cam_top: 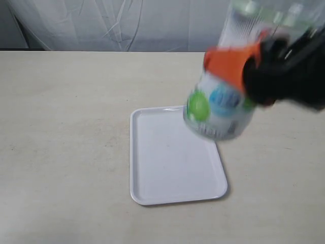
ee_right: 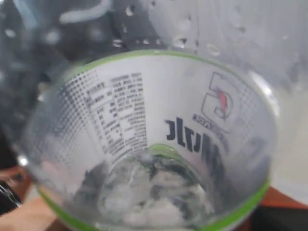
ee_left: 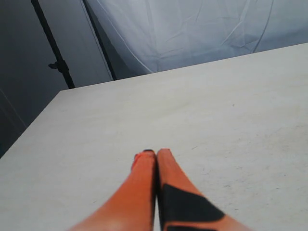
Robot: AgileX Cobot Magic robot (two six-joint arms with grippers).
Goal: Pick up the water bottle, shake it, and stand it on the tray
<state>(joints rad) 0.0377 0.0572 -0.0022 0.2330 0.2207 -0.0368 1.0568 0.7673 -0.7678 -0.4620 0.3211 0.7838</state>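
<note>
The water bottle [cam_top: 218,109] hangs in the air, motion-blurred, over the far right corner of the white tray [cam_top: 167,168]. Its green and blue label is low and its clear body runs up out of the frame. My right gripper [cam_top: 229,66] is shut on the bottle's middle, orange fingers across it. The right wrist view is filled by the bottle [ee_right: 144,134], with dark lettering and water inside, and an orange finger [ee_right: 284,198] shows at its side. The cap is not in view. My left gripper [ee_left: 156,153] is shut and empty above bare table, out of the exterior view.
The tray lies flat on a pale beige table [cam_top: 61,101] with nothing on it. A white cloth backdrop [cam_top: 127,25] hangs behind the table. A dark stand [ee_left: 55,62] rises beyond the table's far edge in the left wrist view.
</note>
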